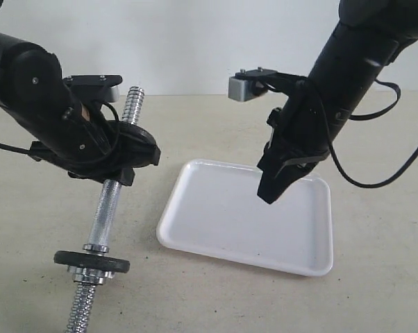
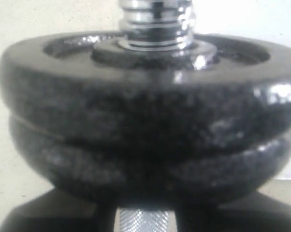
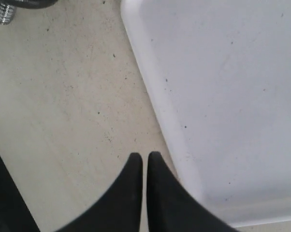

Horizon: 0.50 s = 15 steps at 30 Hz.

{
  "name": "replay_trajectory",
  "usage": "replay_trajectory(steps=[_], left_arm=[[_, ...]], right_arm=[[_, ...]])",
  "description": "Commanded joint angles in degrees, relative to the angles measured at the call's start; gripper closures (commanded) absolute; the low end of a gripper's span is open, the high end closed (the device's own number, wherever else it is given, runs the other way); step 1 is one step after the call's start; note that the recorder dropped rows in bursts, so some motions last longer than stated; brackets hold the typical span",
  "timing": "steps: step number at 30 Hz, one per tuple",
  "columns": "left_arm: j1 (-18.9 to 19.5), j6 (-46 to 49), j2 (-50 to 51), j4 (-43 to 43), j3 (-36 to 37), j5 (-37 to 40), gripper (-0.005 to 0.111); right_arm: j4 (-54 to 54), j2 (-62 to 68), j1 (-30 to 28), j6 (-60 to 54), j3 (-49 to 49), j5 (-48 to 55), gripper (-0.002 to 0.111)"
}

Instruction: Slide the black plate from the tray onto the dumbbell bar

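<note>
2 arms: left arm (image 1: 35, 90) + right arm (image 1: 348, 76). 2 claws, 1 per arm: left claw (image 2: 145, 220) & right claw (image 3: 144, 166). 2 wrist cams: left cam (image 1: 101, 87), right cam (image 1: 245, 88). 1 tray (image 1: 230, 215), white. 1 dumbbell bar (image 1: 106, 208), chrome. 3 black discs on the bar in total: a stacked pair (image 2: 145, 121) up by the left claw + 1 single disc (image 1: 91, 262) nr the low end. 1 desk (image 1: 375, 277).
</note>
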Motion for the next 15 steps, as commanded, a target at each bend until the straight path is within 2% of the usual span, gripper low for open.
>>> replay_trajectory(steps=[1, 15], left_arm=[[0.2, -6.8, -1.7, -0.6, -2.7, -16.3, 0.102], [1.6, -8.4, 3.7, -0.4, -2.7, -22.2, 0.102]], right_arm=[[0.1, -0.6, 0.3, -0.6, 4.1, -0.8, 0.109], [1.8, -0.6, 0.3, -0.3, 11.2, -16.2, 0.109]])
